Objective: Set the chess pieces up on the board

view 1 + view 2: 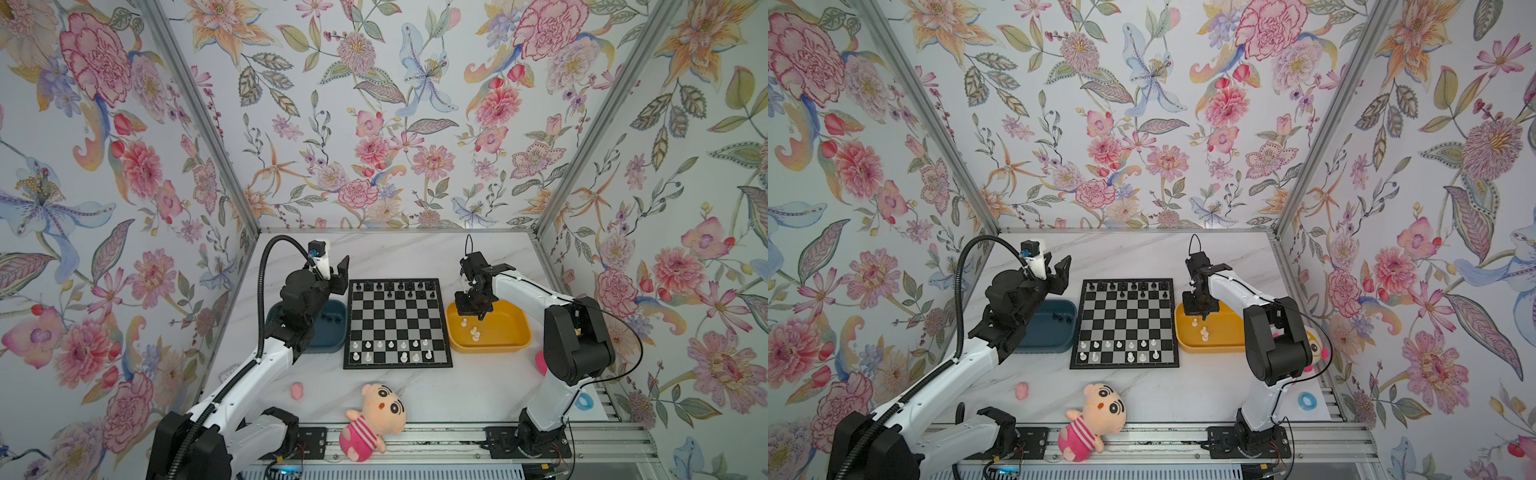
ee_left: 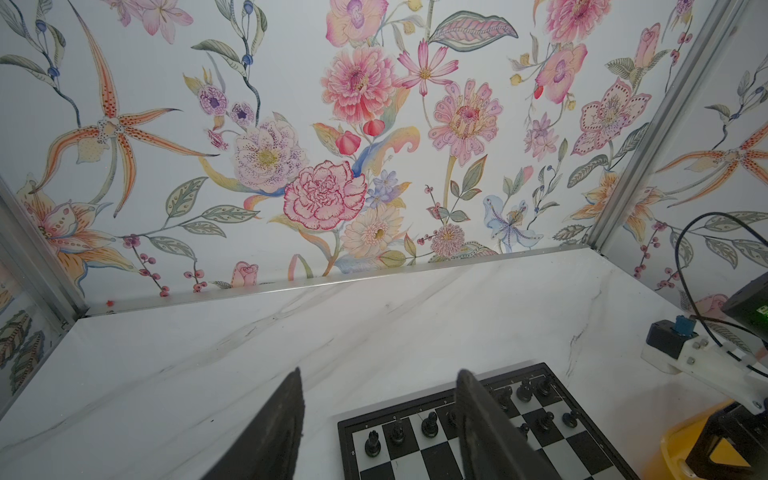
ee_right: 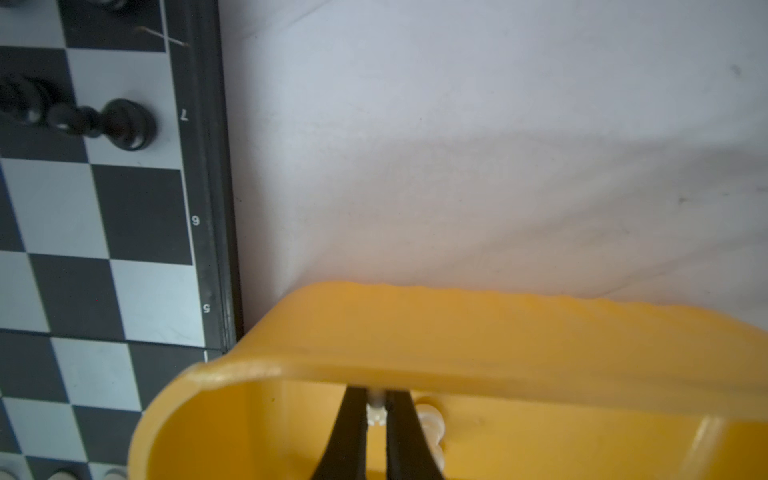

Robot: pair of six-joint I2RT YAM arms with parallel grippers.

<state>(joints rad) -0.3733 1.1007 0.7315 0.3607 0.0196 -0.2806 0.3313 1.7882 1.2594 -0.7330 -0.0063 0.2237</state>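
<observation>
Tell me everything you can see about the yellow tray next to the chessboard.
The yellow tray is a shallow rectangular tub with rounded corners, glossy like plastic, sitting flat on the white marbled table, right of the board in both top views, close beside its border. A few white chess pieces sit loose inside. The right end effector reaches into it, shut on a white piece.

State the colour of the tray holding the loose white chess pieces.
Yellow; the rounded plastic tray shows best in a top view.
</observation>
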